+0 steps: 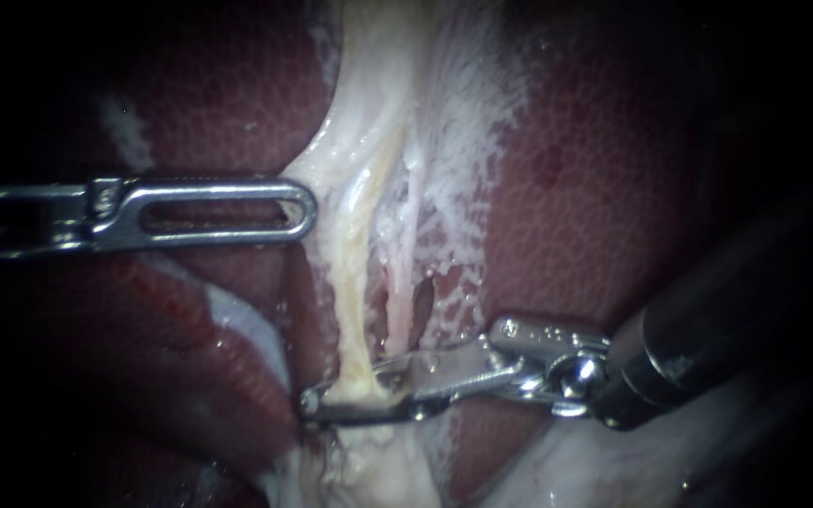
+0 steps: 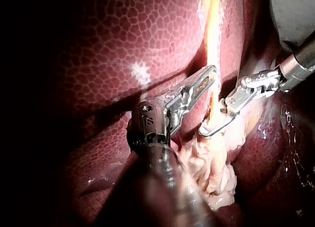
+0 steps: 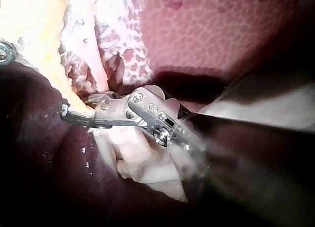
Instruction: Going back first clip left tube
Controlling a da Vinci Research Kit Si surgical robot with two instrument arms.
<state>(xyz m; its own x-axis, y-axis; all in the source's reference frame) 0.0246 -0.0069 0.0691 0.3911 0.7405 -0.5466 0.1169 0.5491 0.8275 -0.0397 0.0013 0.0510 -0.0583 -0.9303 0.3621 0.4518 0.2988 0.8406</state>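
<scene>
The left tube (image 1: 354,282) is a pale yellowish strand running down between the liver lobes; a thinner pinkish right tube (image 1: 399,282) lies beside it. My right instrument (image 1: 358,395) comes in from the lower right, and its narrow jaws lie across the left tube low down, one on each side, pressing it. The same grip shows in the left wrist view (image 2: 212,127) and the right wrist view (image 3: 78,114). I cannot make out a clip. My left instrument (image 1: 305,209) reaches in from the left, its slotted jaws together, with the tip against pale tissue beside the tube (image 2: 209,75).
Dark red liver (image 1: 613,169) flanks the tubes on both sides. White frayed tissue (image 1: 463,141) spreads above and right of the tubes. Lumpy pale tissue (image 2: 211,163) hangs below the right instrument's jaws.
</scene>
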